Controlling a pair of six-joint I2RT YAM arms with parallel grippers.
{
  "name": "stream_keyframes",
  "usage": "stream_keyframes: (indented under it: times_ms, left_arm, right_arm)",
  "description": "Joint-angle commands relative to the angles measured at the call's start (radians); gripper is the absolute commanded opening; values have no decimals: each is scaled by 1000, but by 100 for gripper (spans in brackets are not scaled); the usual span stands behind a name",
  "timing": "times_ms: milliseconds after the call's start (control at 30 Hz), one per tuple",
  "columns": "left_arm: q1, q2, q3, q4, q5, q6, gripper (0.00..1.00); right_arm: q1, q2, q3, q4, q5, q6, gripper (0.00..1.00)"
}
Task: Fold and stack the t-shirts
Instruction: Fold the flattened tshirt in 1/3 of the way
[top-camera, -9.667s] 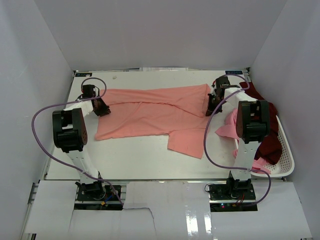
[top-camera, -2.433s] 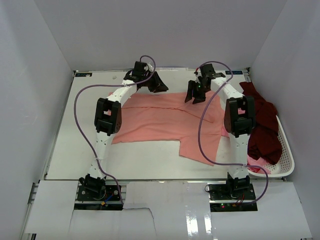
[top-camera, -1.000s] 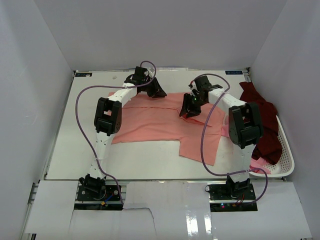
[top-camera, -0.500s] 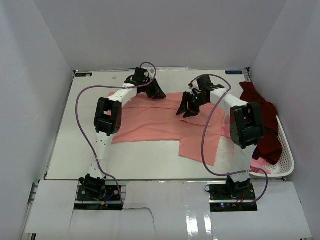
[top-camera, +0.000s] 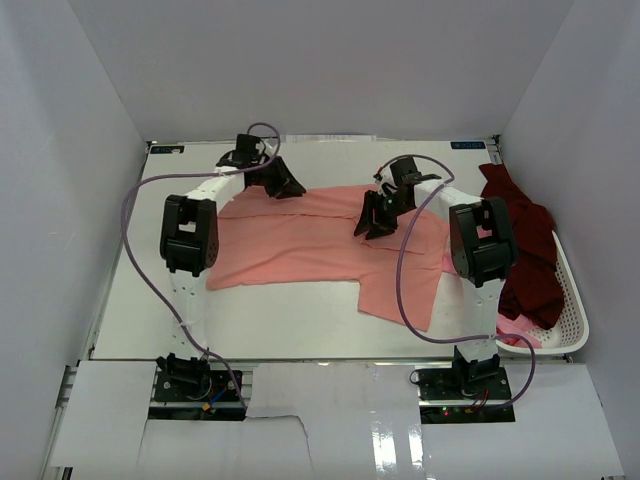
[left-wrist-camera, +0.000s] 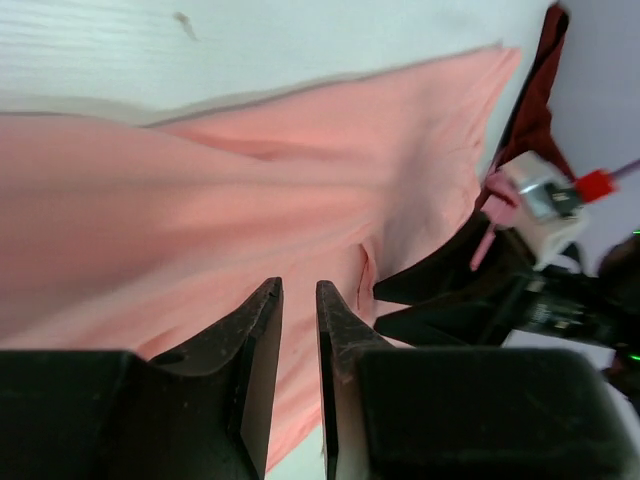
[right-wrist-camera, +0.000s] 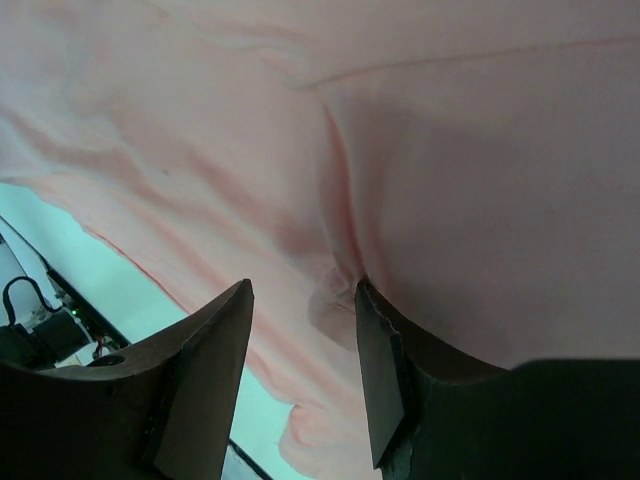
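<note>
Salmon-pink t-shirt (top-camera: 310, 240) lies spread mid-tabletop (top-camera: 160, 260), partly folded; maroon t-shirt (top-camera: 525, 260) waits at 3 o'clock by the basket (top-camera: 572, 300). Left gripper (top-camera: 285, 187) jaws narrowly apart, right gripper (top-camera: 368, 225) jaws wider, neither clamped. Nothing stacked.

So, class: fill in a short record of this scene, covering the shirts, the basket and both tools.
Spread shirt: salmon-pink cloth t-shirt on white table
Basket: white slotted plastic basket, right side, holds dark maroon cloth shirt
Left tool: narrowly open, over the pink shirt near its far edge
Right tool: open, above a wrinkle in the pink shirt
</note>
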Motion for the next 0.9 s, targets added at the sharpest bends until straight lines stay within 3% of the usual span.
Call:
stream_keyframes:
  times_ms: [0, 267, 600, 867]
  left_arm:
    - [104, -184, -43, 34, 36, 11, 31]
    - [204, -295, -178, -16, 7, 112, 32]
    - [235, -335, -337, 2, 20, 169, 37]
    - [241, -356, -373, -70, -156, 222, 37]
  right_arm:
    - [-6, 16, -30, 42, -28, 0, 52]
    - [-12, -50, -15, 22, -2, 3, 52]
    - [-104, 19, 217, -81, 68, -40, 51]
    - [-174, 143, 401, -98, 243, -41, 51]
